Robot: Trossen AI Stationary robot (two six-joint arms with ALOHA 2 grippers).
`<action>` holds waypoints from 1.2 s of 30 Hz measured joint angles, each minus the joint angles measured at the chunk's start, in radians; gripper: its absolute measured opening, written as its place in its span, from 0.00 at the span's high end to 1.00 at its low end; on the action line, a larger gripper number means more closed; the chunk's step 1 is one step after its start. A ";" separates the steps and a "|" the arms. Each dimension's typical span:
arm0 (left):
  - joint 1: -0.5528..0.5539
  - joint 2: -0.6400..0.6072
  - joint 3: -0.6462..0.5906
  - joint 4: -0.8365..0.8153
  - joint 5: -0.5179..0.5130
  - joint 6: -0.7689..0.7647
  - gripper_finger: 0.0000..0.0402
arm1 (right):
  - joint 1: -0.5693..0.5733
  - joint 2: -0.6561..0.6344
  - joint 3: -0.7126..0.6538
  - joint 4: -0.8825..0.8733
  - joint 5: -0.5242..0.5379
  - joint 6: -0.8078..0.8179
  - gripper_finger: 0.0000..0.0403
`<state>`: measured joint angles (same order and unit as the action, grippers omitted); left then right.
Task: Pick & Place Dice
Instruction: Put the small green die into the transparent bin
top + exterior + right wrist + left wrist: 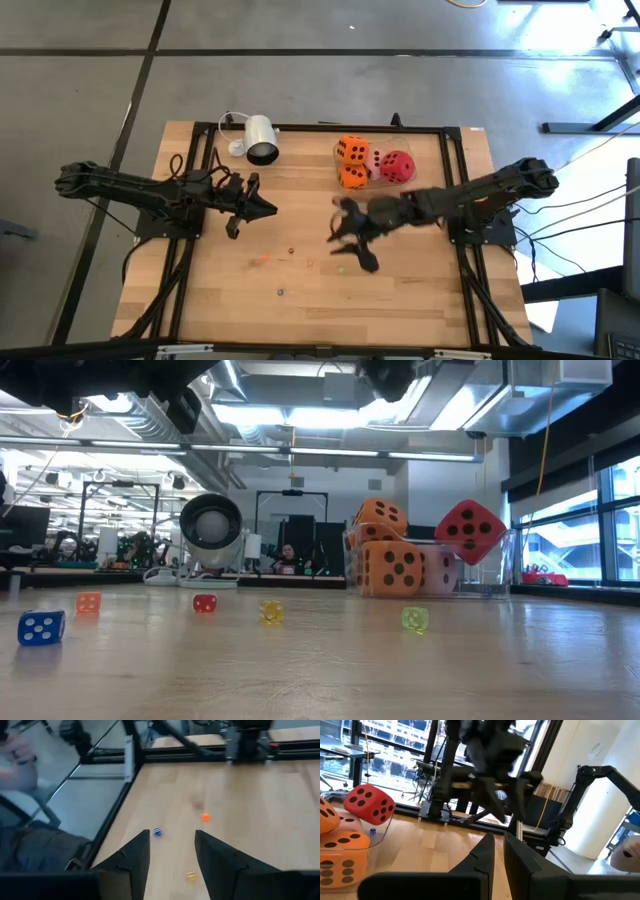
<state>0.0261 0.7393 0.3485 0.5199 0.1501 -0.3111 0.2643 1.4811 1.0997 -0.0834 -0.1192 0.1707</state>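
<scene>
The dice stand bunched at the table's far middle. One orange die (352,150) sits on a second orange die (391,569). A pale pink die (376,163) lies beside them, and a red die (398,166) rests tilted on its corner against it. My right gripper (348,238) hovers open over bare table, nearer than the dice, with nothing between its fingers (137,855). My left gripper (265,207) waits shut at the table's left middle, pointing level toward the right arm; its fingers (482,852) hold nothing.
A white cylindrical lamp (260,138) lies at the far left of the table. Small loose dice dot the wood: blue (40,626), orange (88,602), red (204,603), yellow (271,611), green (415,619). A clear wall (500,560) stands around the big dice.
</scene>
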 joint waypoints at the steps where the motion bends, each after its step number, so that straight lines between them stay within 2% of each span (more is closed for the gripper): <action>1: 0.000 0.000 0.000 0.000 0.000 0.000 0.92 | 0.030 0.002 -0.005 0.003 0.028 -0.002 0.61; 6: 0.000 0.000 0.000 0.000 0.000 0.000 0.92 | 0.152 0.068 -0.018 0.002 0.264 0.001 0.61; 8: 0.000 0.000 0.000 0.001 0.000 0.000 0.92 | 0.178 0.115 -0.018 0.009 0.300 -0.017 0.61; 11: 0.000 0.000 0.000 0.001 0.000 0.000 0.92 | 0.199 0.201 -0.018 0.011 0.279 -0.040 0.61; 15: 0.000 0.000 0.000 0.001 0.000 -0.001 0.92 | 0.204 0.309 -0.019 0.006 0.197 -0.041 0.61; 19: 0.000 0.000 0.000 0.001 0.000 -0.001 0.92 | 0.198 0.373 -0.019 -0.006 0.167 -0.027 0.61; 27: 0.000 0.000 0.000 0.001 0.000 -0.001 0.92 | 0.168 0.385 -0.019 -0.164 0.272 0.004 0.61; 36: 0.000 0.000 0.000 0.000 0.000 0.000 0.92 | 0.158 0.385 -0.019 -0.171 0.241 0.031 0.61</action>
<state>0.0261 0.7392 0.3485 0.5201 0.1501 -0.3107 0.4221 1.8656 1.0809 -0.2546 0.1219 0.2016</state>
